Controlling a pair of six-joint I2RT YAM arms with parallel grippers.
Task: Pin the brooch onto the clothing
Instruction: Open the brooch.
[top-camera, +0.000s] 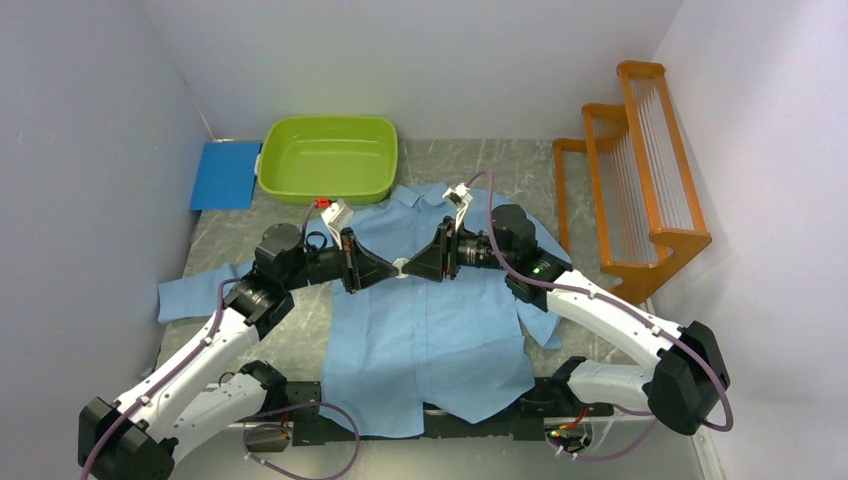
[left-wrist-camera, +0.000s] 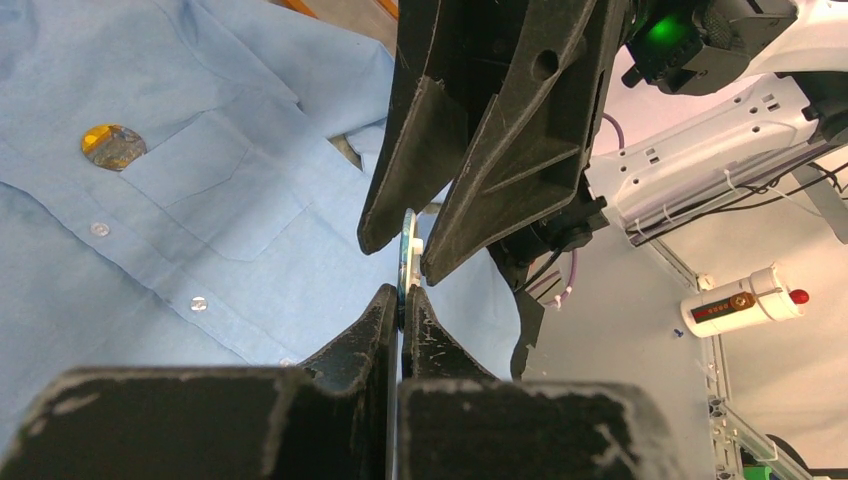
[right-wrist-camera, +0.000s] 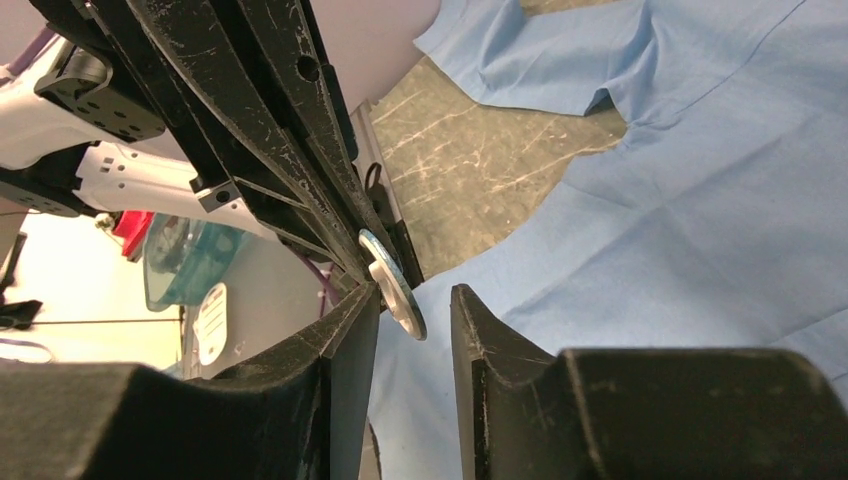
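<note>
Tabletop (top-camera: 440, 160) is covered at centre by the light blue shirt (top-camera: 430, 330), laid flat, collar toward the green tub (top-camera: 325, 190) at twelve o'clock. Above the chest, the brooch (left-wrist-camera: 405, 250) is clamped by the left gripper (left-wrist-camera: 400, 300). The right gripper (right-wrist-camera: 412, 300), reaching in from three o'clock, is held slightly parted, one finger touching the disc.

white shells cover the left arm (top-camera: 190, 370) and right arm (top-camera: 610, 320), with black joints and purple cables (top-camera: 570, 289) alongside. the left gripper (left-wrist-camera: 401, 295) and right gripper (right-wrist-camera: 415, 300) are matte black wedges, edges scuffed pale. a green light (left-wrist-camera: 662, 30) glows upper right.
</note>
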